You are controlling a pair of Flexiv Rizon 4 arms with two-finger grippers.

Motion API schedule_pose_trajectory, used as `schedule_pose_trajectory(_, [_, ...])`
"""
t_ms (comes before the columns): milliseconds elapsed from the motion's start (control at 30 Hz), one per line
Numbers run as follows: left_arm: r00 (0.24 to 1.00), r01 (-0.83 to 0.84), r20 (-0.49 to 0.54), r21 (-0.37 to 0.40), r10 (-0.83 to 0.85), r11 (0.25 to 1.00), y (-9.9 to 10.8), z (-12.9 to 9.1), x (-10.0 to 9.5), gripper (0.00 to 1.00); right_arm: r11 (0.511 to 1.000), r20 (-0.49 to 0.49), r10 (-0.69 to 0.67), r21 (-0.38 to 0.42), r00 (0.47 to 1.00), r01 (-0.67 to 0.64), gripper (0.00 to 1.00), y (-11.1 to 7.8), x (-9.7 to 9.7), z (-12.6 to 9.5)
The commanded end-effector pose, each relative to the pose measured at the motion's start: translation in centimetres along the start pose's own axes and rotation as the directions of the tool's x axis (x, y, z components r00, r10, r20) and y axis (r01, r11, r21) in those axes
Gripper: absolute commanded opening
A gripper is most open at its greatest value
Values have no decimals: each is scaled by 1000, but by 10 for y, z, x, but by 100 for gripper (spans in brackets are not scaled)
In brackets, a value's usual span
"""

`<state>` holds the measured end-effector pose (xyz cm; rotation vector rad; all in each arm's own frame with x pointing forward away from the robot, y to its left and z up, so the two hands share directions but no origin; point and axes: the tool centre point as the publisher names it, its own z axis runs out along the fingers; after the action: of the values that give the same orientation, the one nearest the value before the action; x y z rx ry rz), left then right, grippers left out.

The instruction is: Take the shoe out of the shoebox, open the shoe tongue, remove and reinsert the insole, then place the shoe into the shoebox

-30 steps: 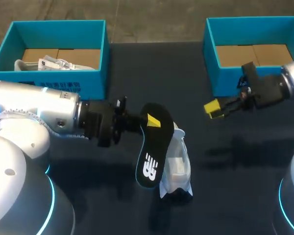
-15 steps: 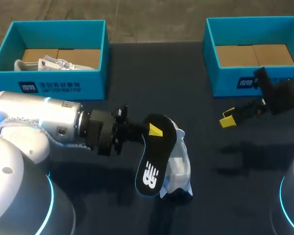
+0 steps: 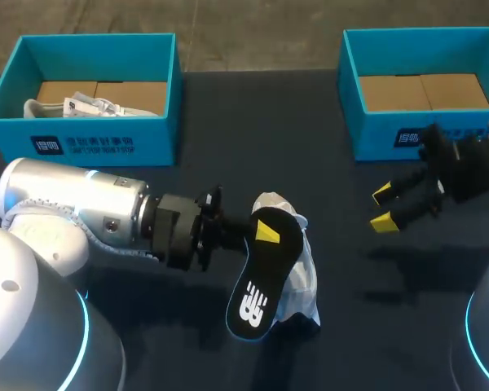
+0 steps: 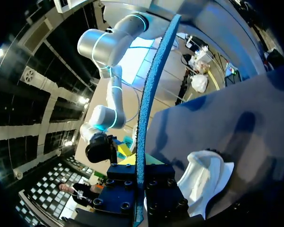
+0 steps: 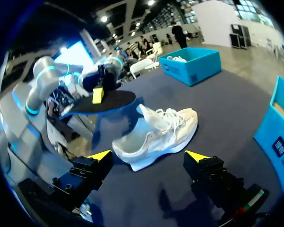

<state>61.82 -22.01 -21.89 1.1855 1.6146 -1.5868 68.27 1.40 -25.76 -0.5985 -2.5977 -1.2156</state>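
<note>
My left gripper [image 3: 265, 234] is shut on the toe end of a black insole [image 3: 257, 285] with a blue rim, holding it tilted above the table. The white shoe [image 3: 300, 273] lies on the dark tabletop right beside and partly under the insole. In the left wrist view the insole [image 4: 149, 94] shows edge-on between the fingers of the left gripper [image 4: 139, 177], with the shoe [image 4: 203, 177] just beyond. My right gripper [image 3: 383, 208] hangs open and empty to the right of the shoe. In the right wrist view the right gripper [image 5: 148, 156] faces the shoe [image 5: 156, 132] and the insole [image 5: 102, 101].
A blue shoebox [image 3: 155, 122] at the back left holds a white shoe and paper [image 3: 81, 106]. A second blue shoebox [image 3: 350, 90], with only its cardboard floor showing, stands at the back right, just behind my right arm.
My left gripper has carried the insole nearer and a little to the right, over the shoe. My right gripper has drawn back to the right, lower, and turned.
</note>
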Motion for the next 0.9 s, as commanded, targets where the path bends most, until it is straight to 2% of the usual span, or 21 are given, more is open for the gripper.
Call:
schedule_pose_trajectory(33, [999,47,22,24,-48,999,-3,11,6,0,983,94,-181,53,979,177,100,-15,13,6])
schedule_pose_trajectory(67, [997,71,27,15,-71,997,-5,14,8,0,979,111,-191,91,975,182,100,-22,12,10])
schedule_pose_trajectory(500, [997,71,27,15,-71,997,-5,14,8,0,979,111,-191,91,975,182,100,-22,12,10])
schedule_pose_trajectory(533, [996,78,31,32,-79,996,-6,19,10,0,979,111,-191,91,975,182,100,-22,12,10])
schedule_pose_trajectory(600, [997,75,24,55,-77,996,-10,26,13,0,954,160,-241,223,957,202,100,-21,15,15])
schedule_pose_trajectory(733, [996,81,17,82,-82,993,-22,34,23,0,919,158,-311,301,937,254,100,-31,20,25])
schedule_pose_trajectory(900, [994,102,19,94,-104,990,-25,36,34,0,900,165,-354,329,921,287,100,-45,24,36])
